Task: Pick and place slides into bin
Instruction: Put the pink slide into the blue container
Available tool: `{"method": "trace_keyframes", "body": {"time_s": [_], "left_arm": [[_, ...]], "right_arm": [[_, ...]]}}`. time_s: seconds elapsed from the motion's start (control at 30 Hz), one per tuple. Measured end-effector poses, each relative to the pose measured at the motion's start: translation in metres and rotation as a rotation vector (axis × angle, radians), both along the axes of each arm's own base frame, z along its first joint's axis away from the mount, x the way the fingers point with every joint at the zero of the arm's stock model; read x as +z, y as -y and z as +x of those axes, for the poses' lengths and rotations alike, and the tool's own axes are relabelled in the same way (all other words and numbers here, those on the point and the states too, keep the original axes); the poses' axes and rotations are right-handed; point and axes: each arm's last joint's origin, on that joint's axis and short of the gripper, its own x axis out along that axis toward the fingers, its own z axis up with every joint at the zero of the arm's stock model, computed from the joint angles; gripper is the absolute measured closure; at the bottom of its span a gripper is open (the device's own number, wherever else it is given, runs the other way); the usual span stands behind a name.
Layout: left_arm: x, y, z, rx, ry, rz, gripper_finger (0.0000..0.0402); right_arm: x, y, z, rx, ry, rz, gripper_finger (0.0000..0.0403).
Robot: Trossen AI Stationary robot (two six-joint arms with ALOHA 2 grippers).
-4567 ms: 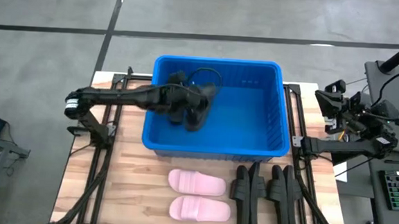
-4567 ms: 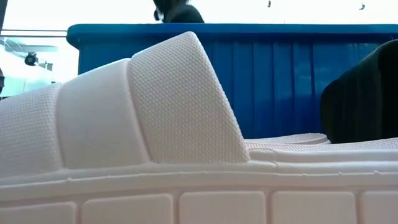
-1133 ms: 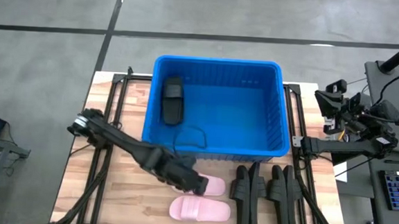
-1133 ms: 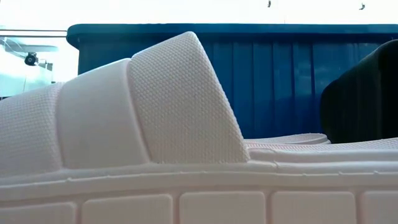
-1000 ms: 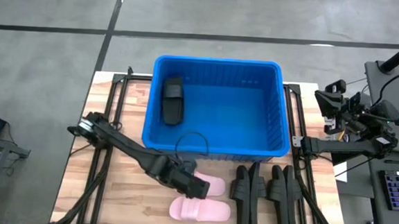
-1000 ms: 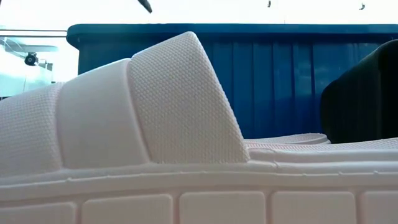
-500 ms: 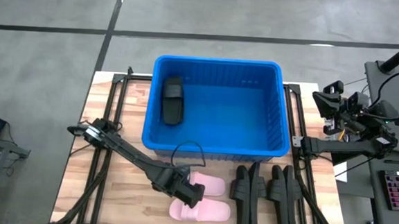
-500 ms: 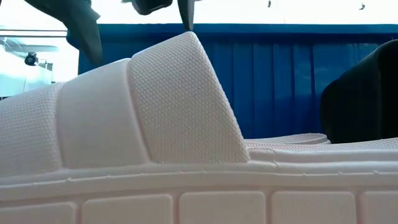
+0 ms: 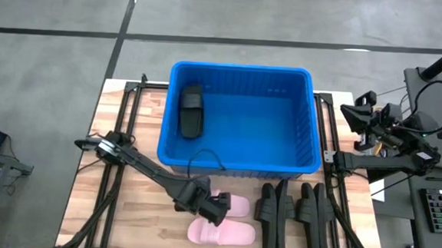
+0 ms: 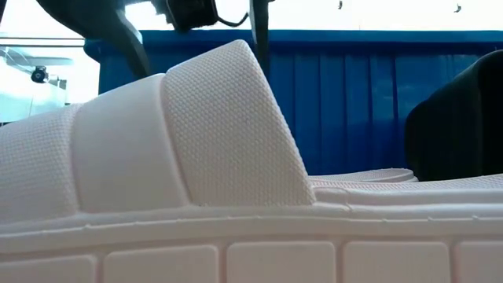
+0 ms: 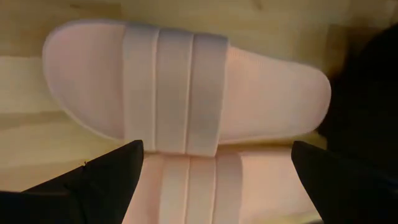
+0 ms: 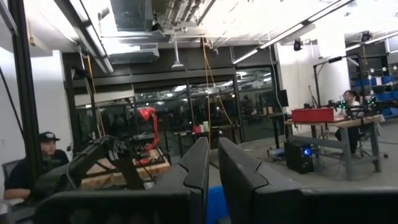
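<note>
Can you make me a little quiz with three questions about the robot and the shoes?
1. True or false: the blue bin already holds one black slide.
2. How many pink slides lie on the table in front of the bin? A) one B) two C) four
3. Fill in: the left gripper hangs over the pink pair with its fingers ____.

Key
1. True; it lies at the bin's left side.
2. B; the two lie side by side, left of the black slides on the table.
3. Open; the left wrist view shows the fingers spread wide over the straps. The right gripper waits shut at the table's right edge.
</note>
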Motion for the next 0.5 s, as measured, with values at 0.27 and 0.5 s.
{"method": "trace_keyframes", "body": {"time_s": [0.27, 0.5], "left_arm": [[-0.001, -0.017, 0.003, -0.005, -0.056, 0.007, 0.0008], [-0.005, -0.019, 0.001, -0.05, -0.089, -0.009, 0.0008]], "right_arm": [[0.0, 0.0, 0.0, -0.004, -0.003, -0.011, 0.0374], [0.0, 0.0, 0.0, -0.008, -0.006, -0.022, 0.0374]]}}
